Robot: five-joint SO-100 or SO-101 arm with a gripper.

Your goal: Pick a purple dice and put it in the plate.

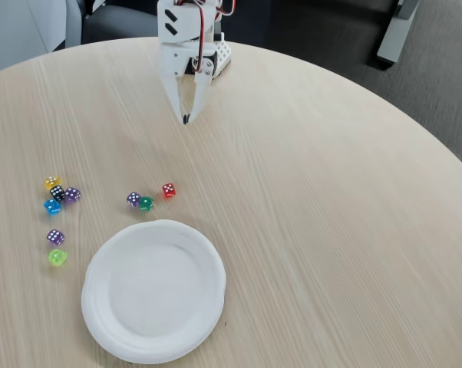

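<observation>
Basically gripper [186, 119] hangs at the far side, jaws together and empty, well apart from nearest purple dice [133, 199], just beyond plate [100, 264], so pick unstarted.

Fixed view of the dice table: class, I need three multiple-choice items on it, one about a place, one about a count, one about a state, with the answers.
1. Where does the red die lie?
A. on the plate
B. on the table, above the plate's rim, right of the green die
C. between the jaws

2. How many purple dice are on the table?
A. one
B. three
C. five

3. What is the state of the plate?
A. empty
B. holding one die
C. upside down on the dice

Answers:
1 B, it sits on bare wood next to the green die.
2 B, purple dice show at and.
3 A, its white inside holds nothing.
</observation>
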